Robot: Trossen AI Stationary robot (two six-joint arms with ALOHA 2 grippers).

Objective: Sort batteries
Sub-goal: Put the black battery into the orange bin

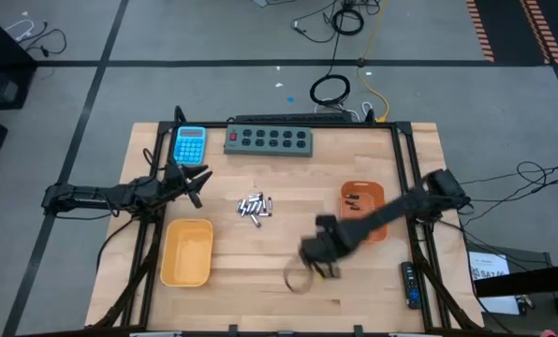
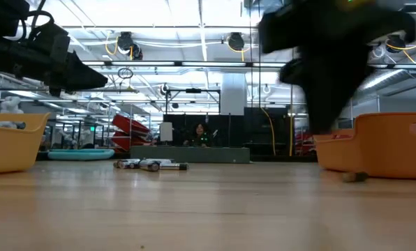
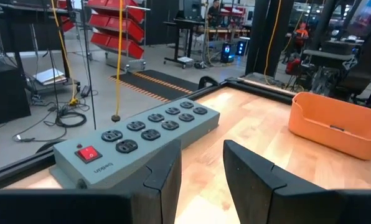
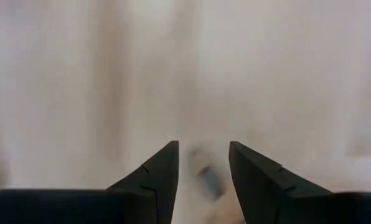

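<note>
We see the right pincer (image 4: 203, 171) spread low over the table (image 1: 354, 290), lower centre, a small battery (image 4: 207, 179) between its fingers, unpinched. Batteries (image 1: 256, 206) lie mid-table. The left pincer (image 3: 201, 177), spread, hovers left.

A grey floor (image 1: 213, 37) surrounds the wooden table (image 1: 288, 300), crossed by dark seam lines. Loose cables (image 1: 330, 91) lie coiled on it just beyond the table's far edge, with a yellow cord (image 1: 371, 56) running away from there. Orange-and-black hazard striping (image 1: 504, 28) marks the floor toward the far right corner of the room. Seen level across the table, the room is a large hall with a white ceiling, long strip lights (image 2: 194, 31) and hanging yellow cables. Red storage bins (image 3: 114, 25) stand on a rack, and desks with equipment sit farther back, where a person (image 2: 199, 134) is seated.
</note>
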